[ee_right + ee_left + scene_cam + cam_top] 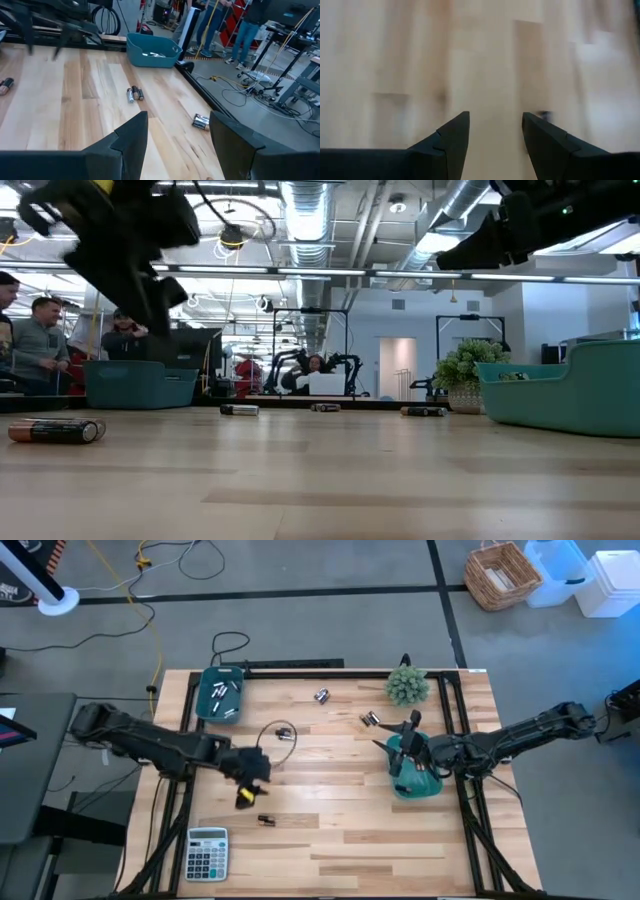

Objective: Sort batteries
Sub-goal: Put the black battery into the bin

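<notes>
left end effector (250, 783) open, empty, hovering over wooden surface (340, 830). nearest battery (265, 820) at its 5 o'clock, long axis 3-to-9. left arm way closer. right end effector (403, 754) open above teal bin (428, 789).

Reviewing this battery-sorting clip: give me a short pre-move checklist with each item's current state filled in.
1. Left end effector open, nothing between its fingers: ok.
2. Right end effector open and empty over the teal plastic bin near it: ok.
3. Dark cylindrical battery on the wood lies free near the left end effector: ok.
4. Left end effector lined up on that battery: no.
5. Far teal rectangular tray unobstructed, already holding batteries: ok.
</notes>
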Tool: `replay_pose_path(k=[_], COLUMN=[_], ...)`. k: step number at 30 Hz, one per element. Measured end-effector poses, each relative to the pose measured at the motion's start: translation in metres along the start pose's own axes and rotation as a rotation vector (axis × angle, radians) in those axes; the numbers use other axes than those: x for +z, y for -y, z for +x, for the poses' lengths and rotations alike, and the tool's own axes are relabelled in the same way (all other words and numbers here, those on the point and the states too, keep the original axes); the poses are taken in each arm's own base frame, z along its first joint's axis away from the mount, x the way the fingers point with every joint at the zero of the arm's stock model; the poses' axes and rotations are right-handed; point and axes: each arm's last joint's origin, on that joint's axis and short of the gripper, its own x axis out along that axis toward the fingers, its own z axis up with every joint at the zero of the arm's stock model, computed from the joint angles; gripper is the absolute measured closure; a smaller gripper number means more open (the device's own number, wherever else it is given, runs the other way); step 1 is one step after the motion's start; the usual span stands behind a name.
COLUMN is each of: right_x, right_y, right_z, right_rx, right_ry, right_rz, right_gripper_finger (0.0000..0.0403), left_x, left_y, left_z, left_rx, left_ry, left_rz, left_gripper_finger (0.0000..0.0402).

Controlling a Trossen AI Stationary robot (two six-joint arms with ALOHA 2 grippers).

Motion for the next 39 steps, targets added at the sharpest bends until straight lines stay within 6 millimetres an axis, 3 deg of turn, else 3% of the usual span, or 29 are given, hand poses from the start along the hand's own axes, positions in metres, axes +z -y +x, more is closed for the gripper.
replay_pose_path(k=[7,13,25,39], right_x=[0.000,0.001,0.001,0.001], right_y=[0.000,0.000,0.000,0.000], right_z=[0.000,0.000,0.000,0.000], right_rx=[0.000,0.000,-0.001,-0.001], right_ry=[0.000,0.005,0.006,0.006], right_rz=[0.000,0.004,0.004,0.004], right_gripper_finger=[0.0180,0.0180,0.0180,0.0180], left_x=[-0.014,-0.026,-0.032,-0.034], left_y=[0.040,0.061,0.071,0.068], left_z=[0.002,0.023,0.070,0.073], left_rx=[-0.032,0.002,0.054,0.084], left_ry=[-0.037,-0.091,-0.187,-0.189], left_rz=[-0.051,-0.070,-0.068,-0.057], left_gripper_finger=[0.0226,0.0226,0.0226,0.0226])
